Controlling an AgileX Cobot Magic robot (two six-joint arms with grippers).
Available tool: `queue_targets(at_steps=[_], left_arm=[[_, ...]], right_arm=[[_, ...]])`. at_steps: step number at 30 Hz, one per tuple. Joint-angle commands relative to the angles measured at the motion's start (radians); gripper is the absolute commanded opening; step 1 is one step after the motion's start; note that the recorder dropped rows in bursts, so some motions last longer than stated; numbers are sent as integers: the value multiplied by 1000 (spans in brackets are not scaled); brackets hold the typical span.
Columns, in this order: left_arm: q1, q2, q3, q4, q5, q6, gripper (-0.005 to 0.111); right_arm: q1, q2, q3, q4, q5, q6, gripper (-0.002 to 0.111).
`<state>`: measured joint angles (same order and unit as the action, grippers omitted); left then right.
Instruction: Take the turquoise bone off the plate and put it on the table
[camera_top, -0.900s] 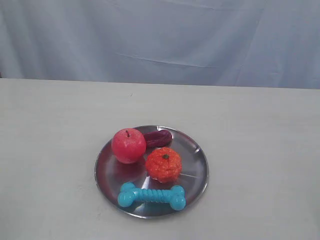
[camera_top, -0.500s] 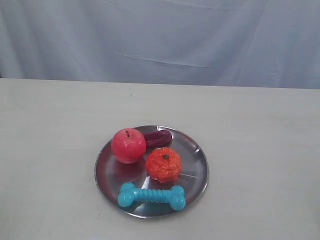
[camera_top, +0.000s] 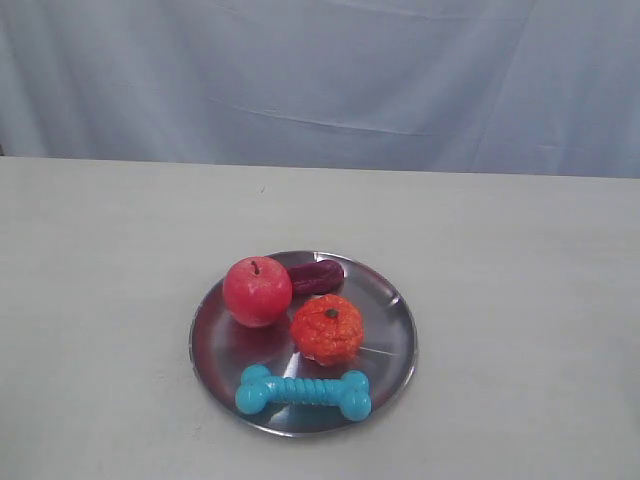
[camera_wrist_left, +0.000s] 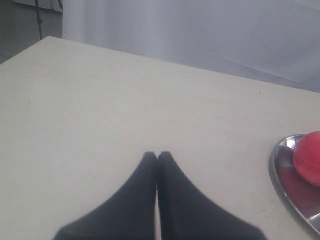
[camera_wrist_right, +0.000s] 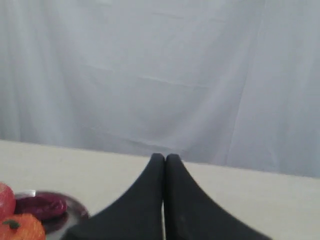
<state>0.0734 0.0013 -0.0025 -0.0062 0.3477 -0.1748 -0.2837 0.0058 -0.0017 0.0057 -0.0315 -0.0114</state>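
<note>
The turquoise bone (camera_top: 303, 391) lies flat at the near edge of the shiny steel plate (camera_top: 392, 342), which sits in the middle of the off-white table (camera_top: 520, 270). Neither gripper appears in the exterior view. In the left wrist view my left gripper (camera_wrist_left: 157, 156) is shut and empty above bare table, with the plate's rim (camera_wrist_left: 276, 170) off to one side. My right gripper (camera_wrist_right: 165, 158) is shut with nothing in it; the plate's edge (camera_wrist_right: 82, 210) shows beside it. The bone is out of both wrist views.
On the plate with the bone are a red apple (camera_top: 257, 290), an orange pumpkin-like toy (camera_top: 327, 329) and a dark purple piece (camera_top: 317, 276). A pale blue-grey curtain (camera_top: 320, 80) hangs behind the table's far edge.
</note>
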Motion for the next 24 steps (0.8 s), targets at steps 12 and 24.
queue_targets(at_steps=[12, 24], left_arm=[[4, -1, 3, 6, -5, -2, 0], [4, -1, 3, 6, -5, -2, 0]], right_arm=[[175, 470, -568, 36, 602, -146, 0], [456, 1113, -1048, 64, 1087, -230, 0]])
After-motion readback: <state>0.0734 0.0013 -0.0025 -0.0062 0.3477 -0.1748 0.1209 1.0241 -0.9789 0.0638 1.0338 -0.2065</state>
